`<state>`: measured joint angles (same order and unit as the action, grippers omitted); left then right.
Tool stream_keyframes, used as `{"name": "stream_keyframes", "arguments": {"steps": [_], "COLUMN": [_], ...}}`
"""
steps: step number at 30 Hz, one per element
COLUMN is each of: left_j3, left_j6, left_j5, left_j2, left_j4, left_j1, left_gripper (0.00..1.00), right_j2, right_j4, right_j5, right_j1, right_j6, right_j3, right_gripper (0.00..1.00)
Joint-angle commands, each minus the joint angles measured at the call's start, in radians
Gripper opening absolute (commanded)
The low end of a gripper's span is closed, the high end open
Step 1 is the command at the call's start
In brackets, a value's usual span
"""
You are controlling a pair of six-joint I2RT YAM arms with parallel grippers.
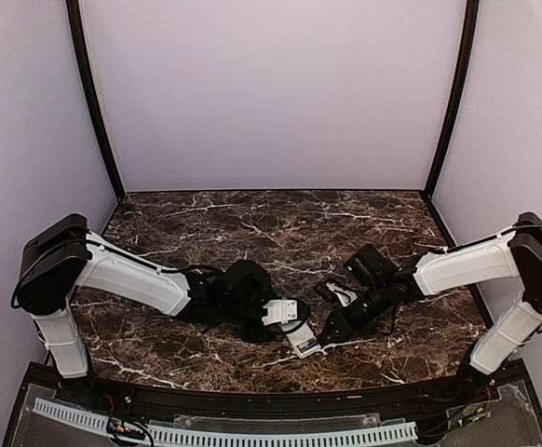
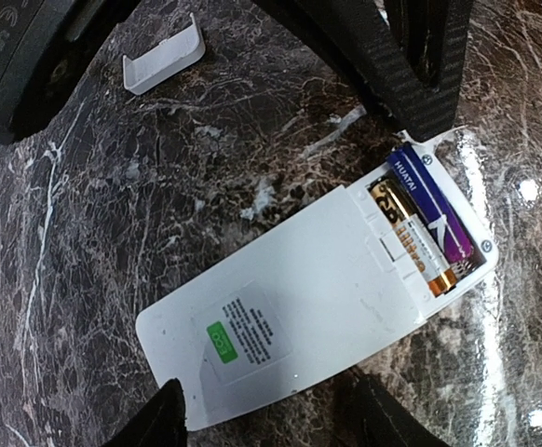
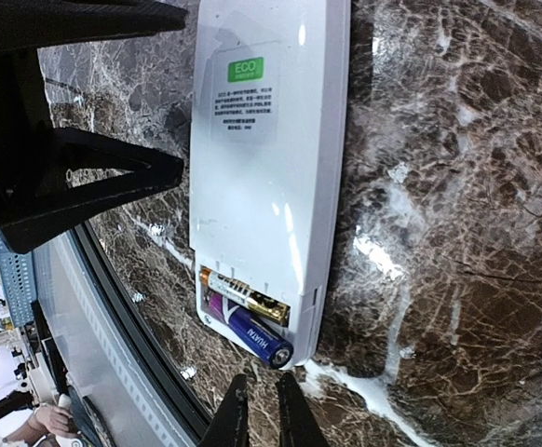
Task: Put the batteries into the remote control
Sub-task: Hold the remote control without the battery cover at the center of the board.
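Observation:
The white remote control (image 1: 304, 343) lies face down on the marble near the front edge, its battery bay open. In the left wrist view the remote (image 2: 290, 298) holds a gold battery (image 2: 406, 233) lying flat and a purple battery (image 2: 434, 209) beside it. In the right wrist view the purple battery (image 3: 250, 333) sits tilted, its near end raised over the bay's edge, next to the gold battery (image 3: 248, 296). My left gripper (image 2: 276, 414) is open, jaws astride the remote's label end. My right gripper (image 3: 264, 410) is nearly closed and empty, just short of the purple battery's raised end.
A small white battery cover (image 2: 164, 58) lies loose on the marble beyond the remote. The table's dark front rim (image 3: 131, 317) runs close beside the remote's battery end. Both arms meet over the front middle of the table (image 1: 252, 233).

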<state>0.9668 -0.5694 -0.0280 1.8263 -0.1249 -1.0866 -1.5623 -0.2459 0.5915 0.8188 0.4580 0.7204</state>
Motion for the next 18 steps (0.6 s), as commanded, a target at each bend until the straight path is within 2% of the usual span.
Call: {"name": "stream_keyframes", "arguments": {"steps": [1,18], "left_j3": [0.030,0.078], "left_j6": [-0.033,-0.022], "left_j5": [-0.071,-0.119], "left_j2": [0.027,0.086], "left_j4": [0.065,0.104], "left_j1": [-0.001,-0.012], "left_gripper": [0.60,0.59], "right_j2": [-0.020,-0.037], "right_j4": [0.040,0.036], "right_j5": [0.016,0.015], "right_j1": [0.014,0.018], "right_j6": [0.005,-0.008], "right_j3": [0.004,0.022], "right_gripper": [0.10,0.07]}}
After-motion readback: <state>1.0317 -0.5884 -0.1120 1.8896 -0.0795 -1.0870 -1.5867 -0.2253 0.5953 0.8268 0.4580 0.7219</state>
